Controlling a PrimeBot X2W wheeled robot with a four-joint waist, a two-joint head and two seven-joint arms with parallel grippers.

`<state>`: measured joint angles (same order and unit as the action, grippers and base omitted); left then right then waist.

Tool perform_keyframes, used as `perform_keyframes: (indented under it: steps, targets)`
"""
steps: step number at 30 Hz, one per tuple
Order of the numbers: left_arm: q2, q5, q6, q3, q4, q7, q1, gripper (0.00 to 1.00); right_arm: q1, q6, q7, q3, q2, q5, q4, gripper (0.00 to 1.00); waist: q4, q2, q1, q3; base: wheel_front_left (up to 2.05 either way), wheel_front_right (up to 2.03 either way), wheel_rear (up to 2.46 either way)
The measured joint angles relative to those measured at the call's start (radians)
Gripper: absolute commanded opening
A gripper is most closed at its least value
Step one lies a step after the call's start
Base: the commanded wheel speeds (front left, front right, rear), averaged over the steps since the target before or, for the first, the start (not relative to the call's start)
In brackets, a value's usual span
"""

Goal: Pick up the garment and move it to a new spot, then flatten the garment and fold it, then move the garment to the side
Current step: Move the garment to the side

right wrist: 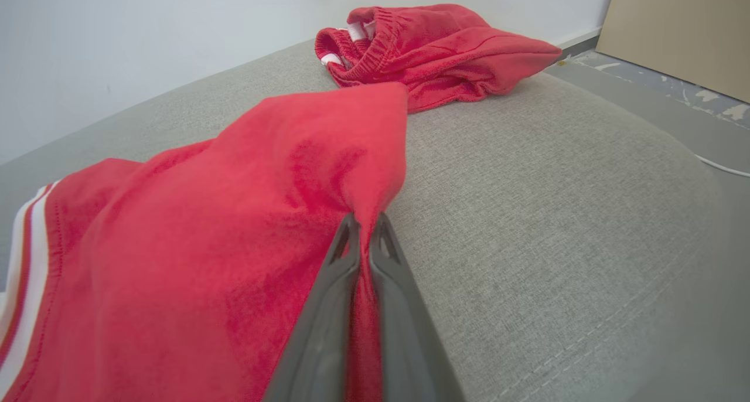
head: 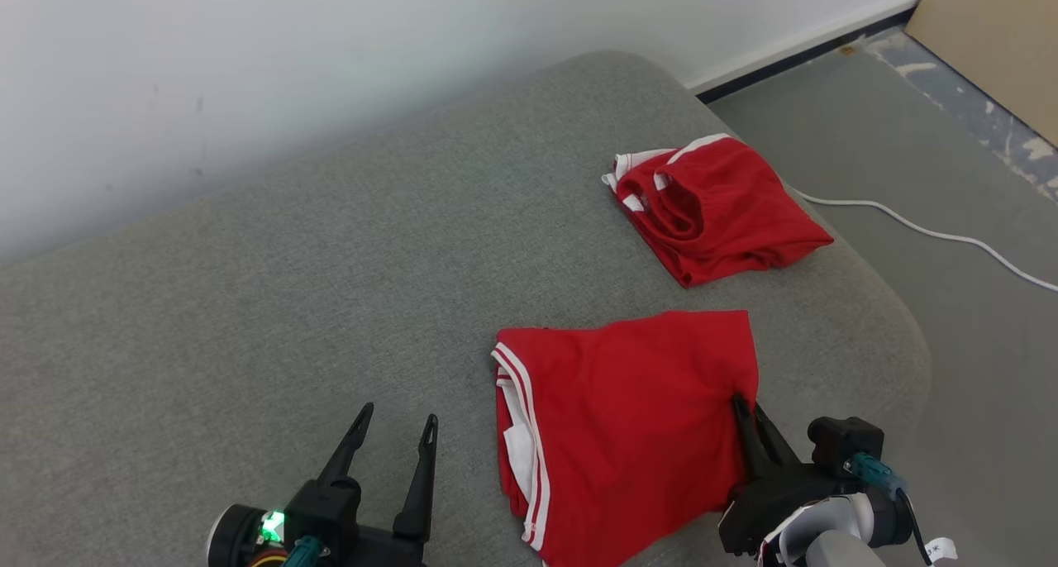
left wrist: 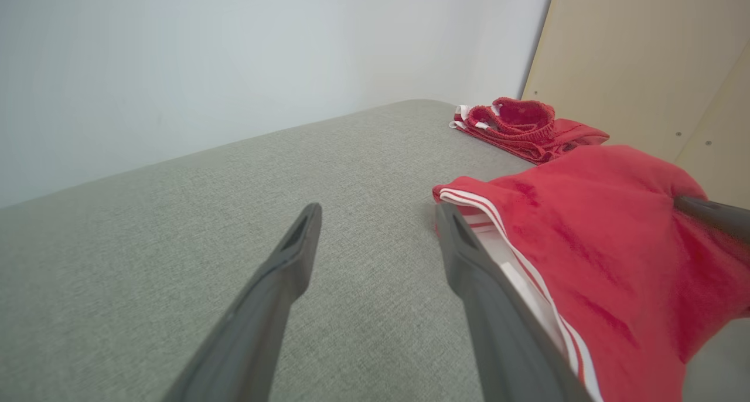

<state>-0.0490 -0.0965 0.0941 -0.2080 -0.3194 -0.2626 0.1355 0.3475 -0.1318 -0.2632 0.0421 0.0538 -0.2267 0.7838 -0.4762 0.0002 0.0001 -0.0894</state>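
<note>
right tool (right wrist: 363, 221) tight on edge of red garment (right wrist: 193, 238)

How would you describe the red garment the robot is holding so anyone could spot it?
Find the big grey cushion by the white wall, where two red garments lie. It is the nearer garment, fairly flat, white stripes along its left edge. Unlike the bunched garment farther back, its right edge is pinched in the right gripper.

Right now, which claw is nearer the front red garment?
Right. The right gripper is shut on the front garment at its right edge; the left gripper stands open beside its striped edge.
</note>
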Motion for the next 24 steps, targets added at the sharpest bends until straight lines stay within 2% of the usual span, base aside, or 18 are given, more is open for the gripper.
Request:
perform_keyframes:
  steps: [8,15,19,22,24]
  targets:
    - [0.0,0.005,0.011,-0.017,-0.017,0.0,0.041,1.0,-0.013,0.0,0.0,-0.025,-0.001,0.021,-0.052,0.0,-0.042,0.0,0.0,-0.053,0.0,0.0,0.0]
    - [0.0,0.005,0.001,-0.005,-0.006,0.0,0.034,1.0,0.019,0.0,0.0,0.022,0.001,0.067,-0.089,0.0,-0.045,0.0,0.0,-0.064,0.0,0.0,0.0]
    - [-0.001,0.011,-0.008,0.017,0.006,0.0,0.008,1.0,0.091,0.0,0.0,0.068,0.021,0.096,-0.079,0.0,-0.044,0.0,0.0,-0.07,0.0,0.0,0.0]
    - [-0.002,0.043,-0.015,0.039,0.026,0.0,0.003,1.0,0.213,0.0,0.0,0.091,0.042,0.115,-0.049,0.0,-0.04,0.0,0.0,-0.093,0.0,0.0,0.0]
    - [-0.006,0.054,-0.014,0.039,0.032,0.0,0.006,1.0,0.271,0.0,0.0,0.077,0.062,0.124,-0.027,0.0,-0.031,0.0,0.0001,-0.105,0.0,0.0,0.0]
